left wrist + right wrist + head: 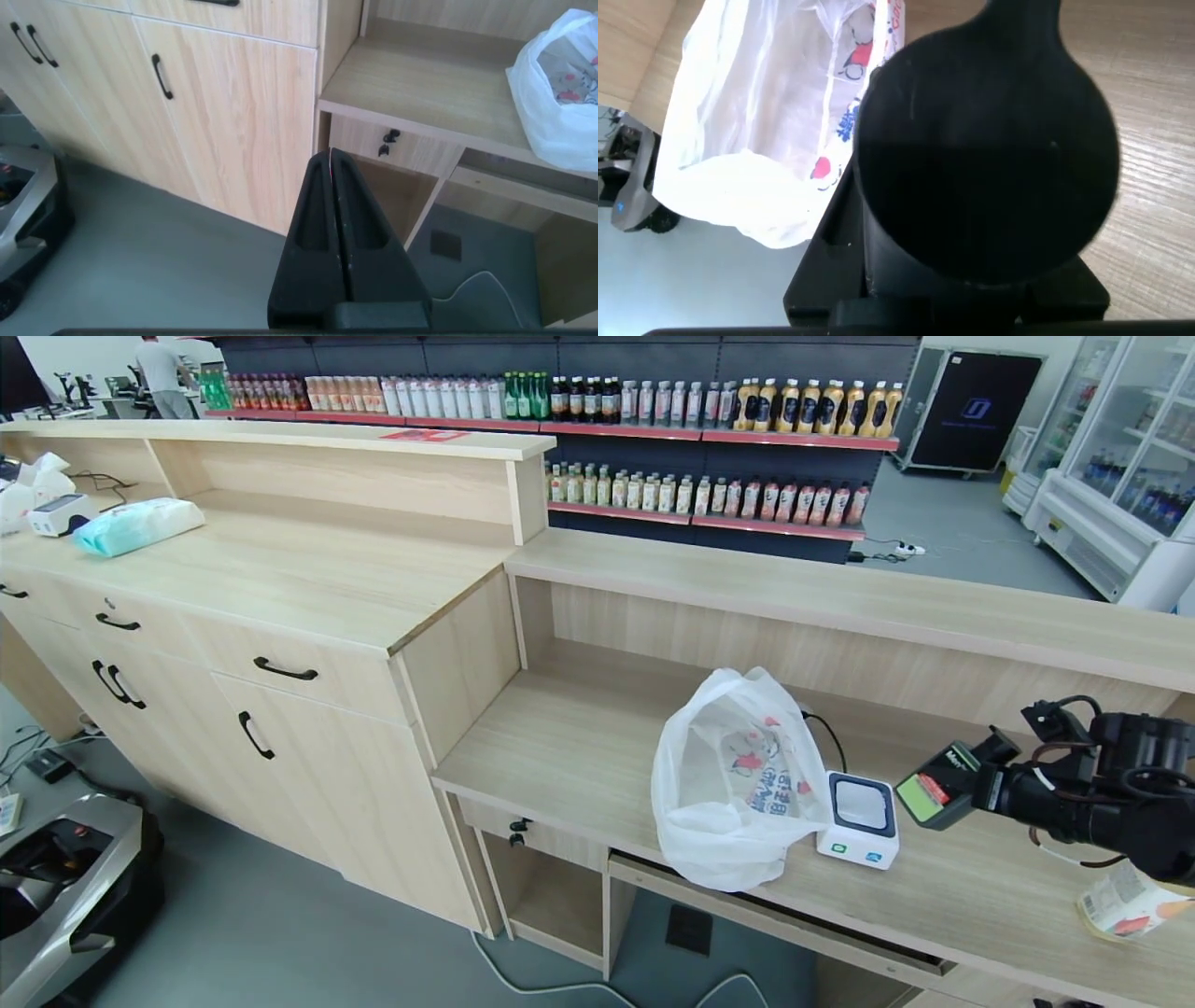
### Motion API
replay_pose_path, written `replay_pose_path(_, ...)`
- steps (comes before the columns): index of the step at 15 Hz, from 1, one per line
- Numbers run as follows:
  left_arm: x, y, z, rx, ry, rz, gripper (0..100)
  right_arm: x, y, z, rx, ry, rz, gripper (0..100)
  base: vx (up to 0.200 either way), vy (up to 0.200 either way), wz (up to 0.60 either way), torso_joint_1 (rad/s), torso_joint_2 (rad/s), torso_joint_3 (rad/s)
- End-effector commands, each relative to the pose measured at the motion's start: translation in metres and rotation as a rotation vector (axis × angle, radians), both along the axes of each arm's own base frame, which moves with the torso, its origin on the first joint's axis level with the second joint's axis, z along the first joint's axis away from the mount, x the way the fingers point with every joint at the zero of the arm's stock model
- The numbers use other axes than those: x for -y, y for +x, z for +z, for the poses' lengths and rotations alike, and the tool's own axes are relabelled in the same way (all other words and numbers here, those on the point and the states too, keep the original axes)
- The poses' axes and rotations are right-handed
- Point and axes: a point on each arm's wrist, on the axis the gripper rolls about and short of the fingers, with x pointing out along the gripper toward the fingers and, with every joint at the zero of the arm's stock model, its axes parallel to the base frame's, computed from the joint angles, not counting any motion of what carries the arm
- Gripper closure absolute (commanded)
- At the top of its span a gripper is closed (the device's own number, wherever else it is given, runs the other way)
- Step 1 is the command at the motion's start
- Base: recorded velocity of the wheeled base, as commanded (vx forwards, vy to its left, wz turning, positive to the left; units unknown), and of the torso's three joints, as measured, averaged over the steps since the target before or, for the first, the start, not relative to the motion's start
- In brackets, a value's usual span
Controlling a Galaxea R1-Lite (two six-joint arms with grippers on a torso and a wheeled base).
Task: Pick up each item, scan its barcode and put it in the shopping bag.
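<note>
**Dark container held beside the scanner**

The right gripper (982,784) is pinching a dark container (936,791) with a green and red label. It holds it in the air just to the right of the white scanner (859,817), the labelled end turned toward the scanner. In the right wrist view the container (985,140) shows as a dark round shape; whether it is a can or a small bottle is hard to tell.

The scanner sits on the lower counter (579,737), touching the right side of the white shopping bag (733,784). The bag stands slumped near the front edge of the counter, its mouth open upward. A light-coloured bottle (1120,903) lies on the counter under the right arm, well apart from the bag.

The left gripper (334,201) is held nearly level, back from the cabinet doors (234,103), its fingers pressed together with nothing between them.
</note>
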Motion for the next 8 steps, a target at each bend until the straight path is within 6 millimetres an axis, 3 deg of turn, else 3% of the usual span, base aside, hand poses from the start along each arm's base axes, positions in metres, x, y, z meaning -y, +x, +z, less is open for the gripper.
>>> replay_pose_path(1,0.000,0.000,0.000,0.000,0.000,0.001,100,-0.005,0.009,-0.003,0.001,0.013,0.016,100,0.000,0.000,0.00,0.000,0.00,0.000)
replay_pose_path(8,0.000,0.000,0.000,0.000,0.000,0.001,100,-0.011,0.023,-0.008,0.006,0.030,0.031,100,0.000,0.000,0.00,0.000,0.00,0.000)
